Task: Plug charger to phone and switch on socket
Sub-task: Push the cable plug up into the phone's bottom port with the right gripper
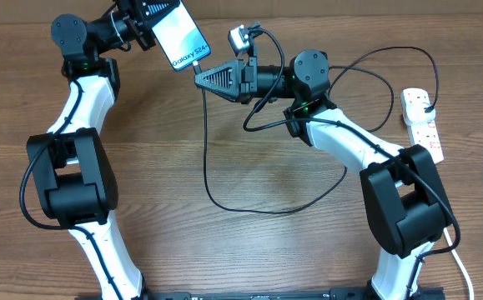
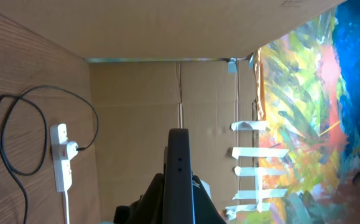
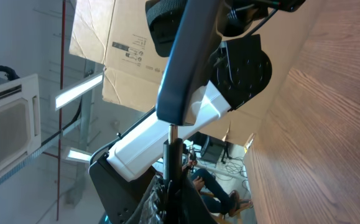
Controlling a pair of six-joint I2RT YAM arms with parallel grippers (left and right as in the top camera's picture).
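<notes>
Held the phone (image 1: pixel 178 35) raised at far left in the clamped left gripper (image 1: pixel 148 23), pinched the charger (image 1: pixel 205 150) tip against its lower edge in the closed right gripper (image 1: pixel 201 77), left the socket (image 1: pixel 422 121) well apart at right; likely called for a straight, untilted push, phone steady.

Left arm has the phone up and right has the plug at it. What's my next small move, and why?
Probably ease the right gripper forward along the plug's axis. The charger tip meets the bottom edge of the phone, held by the left gripper, but looks not fully seated.
</notes>
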